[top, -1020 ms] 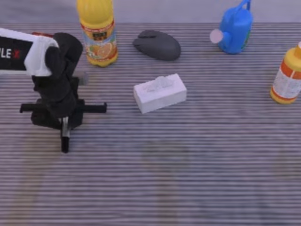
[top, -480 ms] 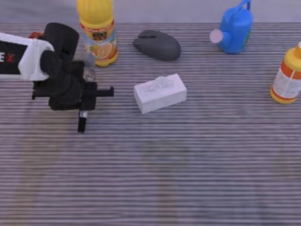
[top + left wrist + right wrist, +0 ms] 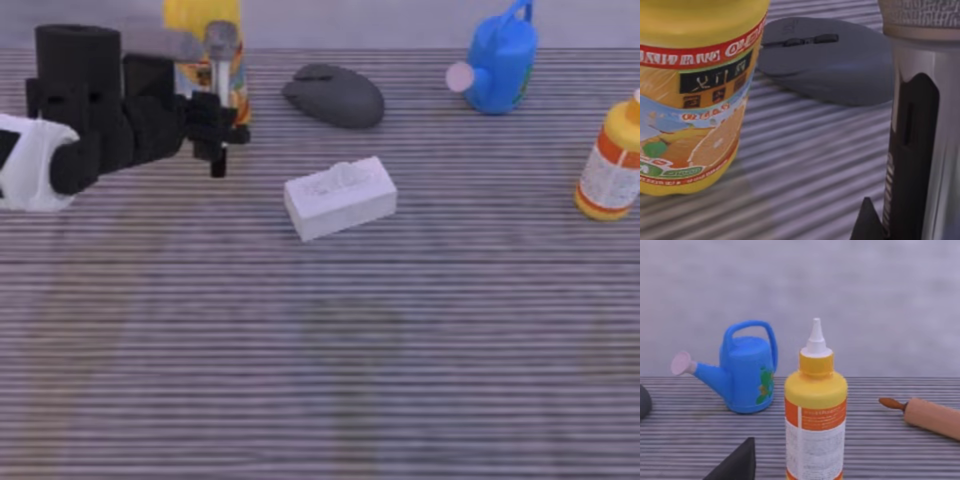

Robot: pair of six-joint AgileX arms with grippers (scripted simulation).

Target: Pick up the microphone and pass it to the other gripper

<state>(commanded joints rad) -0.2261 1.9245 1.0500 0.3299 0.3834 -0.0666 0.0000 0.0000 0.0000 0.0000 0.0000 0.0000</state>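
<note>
My left gripper (image 3: pixel 214 116) is shut on the microphone (image 3: pixel 220 70) and holds it off the table at the far left, right in front of the orange juice bottle (image 3: pixel 203 25). The silver mesh head points up and the black handle end sticks out down toward the table. In the left wrist view the microphone (image 3: pixel 932 125) fills one side, with a black fingertip (image 3: pixel 867 222) against it. My right arm is outside the top view. In the right wrist view one black wedge fingertip (image 3: pixel 737 465) of its open gripper shows, with nothing held.
A white box (image 3: pixel 340 196) lies mid-table and a dark grey mouse (image 3: pixel 334 95) behind it. A blue watering can (image 3: pixel 498 62) stands far right. An orange glue bottle (image 3: pixel 612 165) stands at the right edge. A rolling pin (image 3: pixel 927 417) lies beyond the glue bottle.
My left gripper has lifted the microphone off the table and carried it toward the far side and to the right, in front of the juice bottle. The arm's wrist has swung outward.
</note>
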